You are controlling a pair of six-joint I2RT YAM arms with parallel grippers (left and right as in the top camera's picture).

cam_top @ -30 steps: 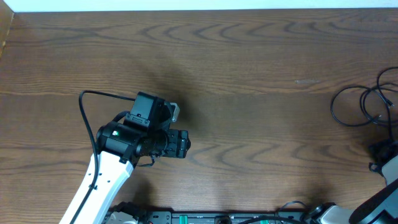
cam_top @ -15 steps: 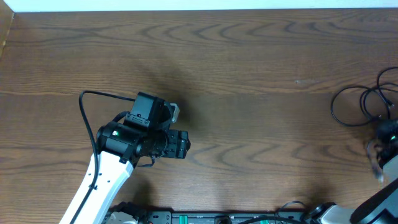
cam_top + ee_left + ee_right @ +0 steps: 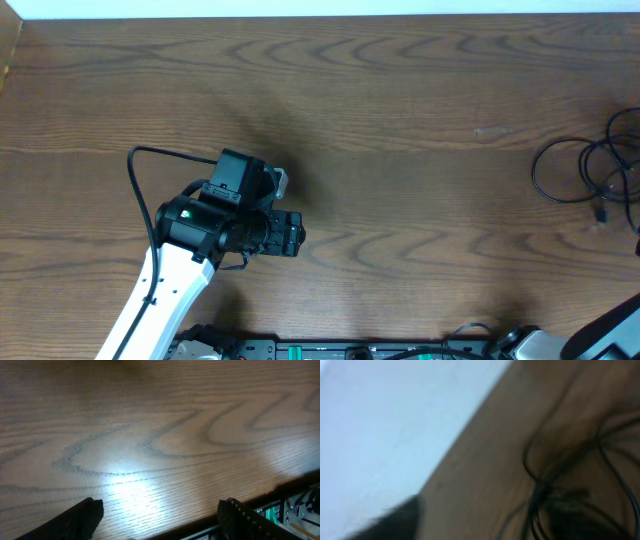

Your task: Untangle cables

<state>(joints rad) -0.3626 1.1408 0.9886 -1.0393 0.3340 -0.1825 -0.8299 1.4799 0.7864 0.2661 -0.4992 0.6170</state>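
The cables [image 3: 585, 165] are thin black cords lying in loose overlapping loops at the table's far right edge, with a small plug end [image 3: 601, 214] below them. No white or grey cord shows. My left gripper [image 3: 292, 232] is open and empty over bare wood at centre left, far from the cables; its wrist view [image 3: 160, 522] shows only wood between the fingers. My right gripper is outside the overhead view. In its blurred wrist view the right gripper [image 3: 480, 525] looks open, with the black cables [image 3: 555, 480] close ahead, towards its right finger.
The wooden table [image 3: 400, 100] has a white far edge at the top. The left arm's own thick black wire [image 3: 140, 190] loops beside its wrist. A strip of equipment [image 3: 350, 350] runs along the near edge. Part of the right arm [image 3: 612, 335] shows at bottom right.
My right gripper, seen at the right edge below the cables, has moved out of the overhead view. The cables' lower plug end now lies uncovered. The left arm has not moved.
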